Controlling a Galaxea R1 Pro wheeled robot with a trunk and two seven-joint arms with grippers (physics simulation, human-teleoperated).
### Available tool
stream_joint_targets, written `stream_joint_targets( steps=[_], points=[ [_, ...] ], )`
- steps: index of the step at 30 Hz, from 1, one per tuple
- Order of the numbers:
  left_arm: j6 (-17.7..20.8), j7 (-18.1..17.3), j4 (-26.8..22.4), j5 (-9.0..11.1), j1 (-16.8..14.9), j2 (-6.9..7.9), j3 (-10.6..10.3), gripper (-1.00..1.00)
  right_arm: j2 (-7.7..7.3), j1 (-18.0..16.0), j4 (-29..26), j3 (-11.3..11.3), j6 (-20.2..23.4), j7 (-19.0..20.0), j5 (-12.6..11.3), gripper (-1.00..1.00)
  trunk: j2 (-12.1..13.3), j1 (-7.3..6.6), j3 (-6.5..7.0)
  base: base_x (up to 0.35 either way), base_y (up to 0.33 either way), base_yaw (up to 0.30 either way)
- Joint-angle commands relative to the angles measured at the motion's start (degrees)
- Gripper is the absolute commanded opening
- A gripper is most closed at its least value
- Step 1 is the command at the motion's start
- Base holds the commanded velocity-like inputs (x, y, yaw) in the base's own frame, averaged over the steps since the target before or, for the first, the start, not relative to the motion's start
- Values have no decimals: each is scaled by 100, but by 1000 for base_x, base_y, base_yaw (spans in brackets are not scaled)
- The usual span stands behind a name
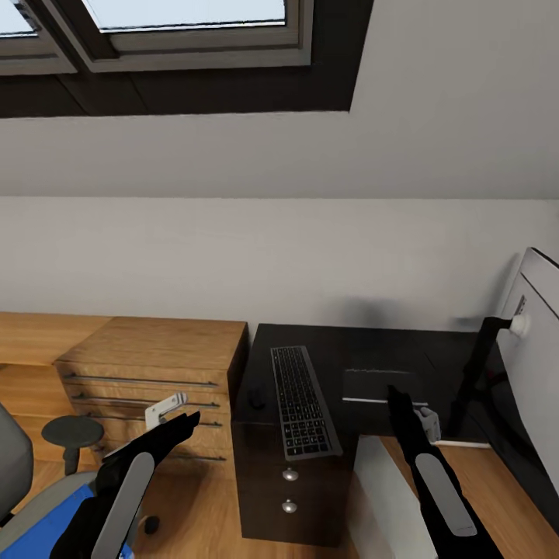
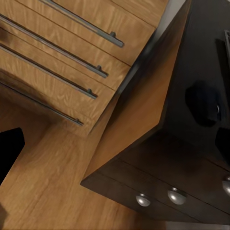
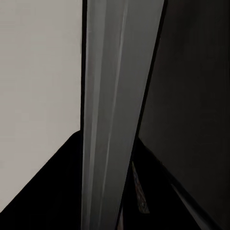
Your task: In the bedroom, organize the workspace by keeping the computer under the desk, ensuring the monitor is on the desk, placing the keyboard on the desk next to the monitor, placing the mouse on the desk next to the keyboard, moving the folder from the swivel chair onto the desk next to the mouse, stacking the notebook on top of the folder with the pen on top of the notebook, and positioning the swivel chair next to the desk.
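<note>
On the glossy black desk (image 1: 365, 345) the dark keyboard (image 1: 303, 402) lies lengthwise, with the small black mouse (image 1: 256, 400) (image 2: 205, 103) just left of it. A dark flat rectangle, probably the notebook (image 1: 380, 384), is held over the desk right of the keyboard. The monitor (image 1: 536, 349) stands at the desk's right end, seen from its pale back. At the lower left is the swivel chair (image 1: 12, 458), with the blue folder (image 1: 46, 528) on its seat. My left gripper (image 1: 190, 421) hovers left of the desk, open and empty. My right gripper (image 1: 397, 397) holds the notebook between its fingers.
A low oak drawer cabinet (image 1: 147, 365) (image 2: 62, 62) adjoins the desk's left side. Dark desk drawers with silver knobs (image 1: 289, 473) face me. A light grey-white box (image 1: 380, 497) stands below the desk's edge. A skylight (image 1: 186, 23) is set in the sloped ceiling.
</note>
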Motion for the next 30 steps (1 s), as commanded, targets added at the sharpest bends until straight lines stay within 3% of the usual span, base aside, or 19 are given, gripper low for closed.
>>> stream_joint_targets(
  steps=[1,6,19,30],
  points=[
    [9,57,-7,62,-4,1,-7,100,-3,-3,-2,8,-23,-2,-109,-100,-46,23,-25,-7,0,0],
    [9,57,-1,73,-4,-3,-7,100,-6,-3,3,9,-21,-6,-279,-100,-246,132,-115,-215,0,0],
    [9,57,2,79,-4,-4,-7,100,-3,-3,10,30,-20,9,-303,-100,-768,418,-348,-180,0,0],
    [9,57,2,73,-4,5,10,100,-8,-3,4,32,-20,53,-296,-100,-1209,660,-546,-26,0,0]
  ],
)
